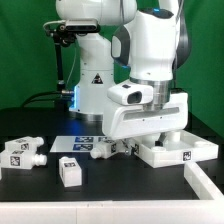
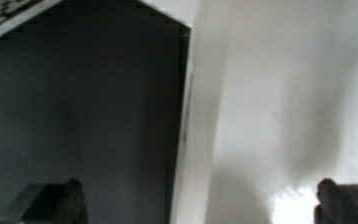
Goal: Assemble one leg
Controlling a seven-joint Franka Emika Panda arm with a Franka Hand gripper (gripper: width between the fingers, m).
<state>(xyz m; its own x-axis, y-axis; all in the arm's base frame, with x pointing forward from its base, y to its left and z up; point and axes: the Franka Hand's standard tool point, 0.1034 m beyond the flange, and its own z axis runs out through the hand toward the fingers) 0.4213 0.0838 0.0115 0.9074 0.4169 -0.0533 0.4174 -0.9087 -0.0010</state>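
Several white legs with tag stickers lie on the black table in the exterior view: two at the far left [image 1: 20, 152], one nearer the front [image 1: 70, 170], one by the middle [image 1: 101, 151]. My gripper [image 1: 147, 140] hangs low over the near-left edge of the large flat white panel [image 1: 178, 150], its fingers mostly hidden by the hand. In the wrist view the gripper [image 2: 197, 202] is open wide and empty. One fingertip [image 2: 51, 203] is over the black table, the other [image 2: 346, 201] over the panel [image 2: 282, 110]. A leg shows at the top-left corner of the wrist view.
The marker board [image 1: 72, 142] lies flat behind the legs. A raised white fence [image 1: 205, 183] stands at the front on the exterior view's right. The robot base [image 1: 95, 85] and cables are behind.
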